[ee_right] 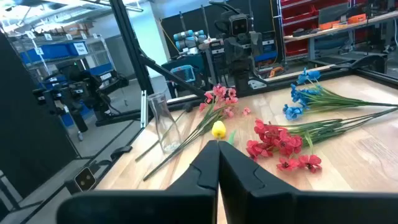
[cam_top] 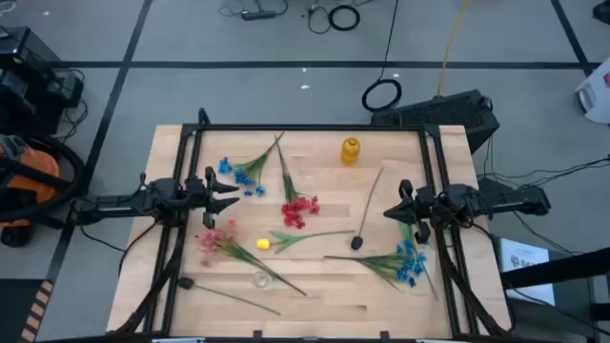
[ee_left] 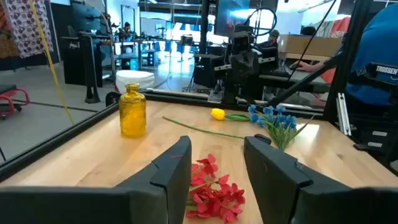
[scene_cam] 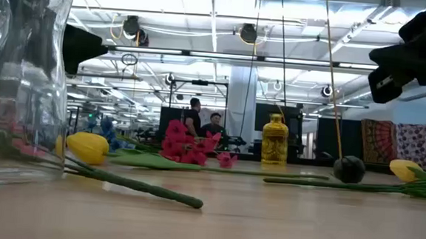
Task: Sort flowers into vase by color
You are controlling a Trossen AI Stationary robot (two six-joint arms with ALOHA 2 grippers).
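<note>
On the wooden surface [cam_top: 315, 286] the flowers lie scattered and none is held. A red cluster [cam_top: 298, 211] lies near the middle, a blue sprig [cam_top: 240, 175] toward the far left corner, a second blue sprig [cam_top: 408, 262] toward the right edge, a pink sprig [cam_top: 215, 242] near the left edge, and a yellow bud [cam_top: 262, 244] just beside the pink one. A dark-headed stem [cam_top: 357, 242] runs from the middle toward the far edge. A yellow vase [cam_top: 351, 151] stands upright near the far edge, and a clear glass vase [cam_top: 260, 279] stands toward the near edge, with the pink sprig's stem running close past it. The left gripper [cam_top: 232, 193] hovers at the left side between the blue and pink sprigs, its fingers apart and holding nothing, the red cluster straight ahead. The right gripper [cam_top: 393, 211] hovers at the right side above the second blue sprig, fingers pressed together and empty.
</note>
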